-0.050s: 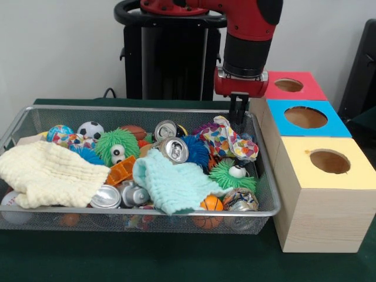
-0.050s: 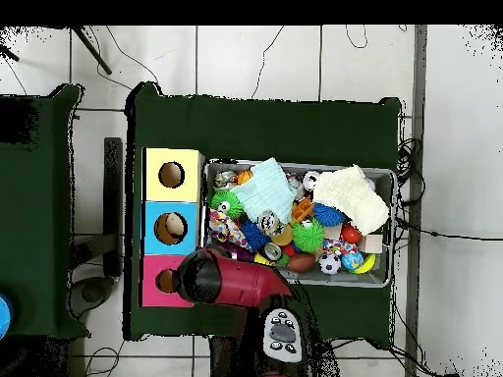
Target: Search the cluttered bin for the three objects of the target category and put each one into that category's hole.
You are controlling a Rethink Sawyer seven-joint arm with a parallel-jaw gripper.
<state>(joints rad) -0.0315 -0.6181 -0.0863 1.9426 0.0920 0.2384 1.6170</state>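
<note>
The gripper (image 1: 238, 113) hangs over the bin (image 1: 267, 194) beside the red box (image 1: 294, 88). I cannot tell how its jaws stand. The bin looks full, so sorting seems mostly ahead.

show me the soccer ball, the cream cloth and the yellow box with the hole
soccer ball (image 1: 90, 130), front view, on its white and black upper face.
cream cloth (image 1: 47, 173), front view, on the middle of its folded top.
yellow box (image 1: 346, 176), front view, on its yellow top beside the hole.

No words, brands or numbers can be read anywhere. The cans (image 1: 174, 149) in the bin (image 1: 265, 194) show bare metal ends or printed sides too crumpled to read. The boxes' (image 1: 320, 194) coloured tops carry no lettering.
</note>
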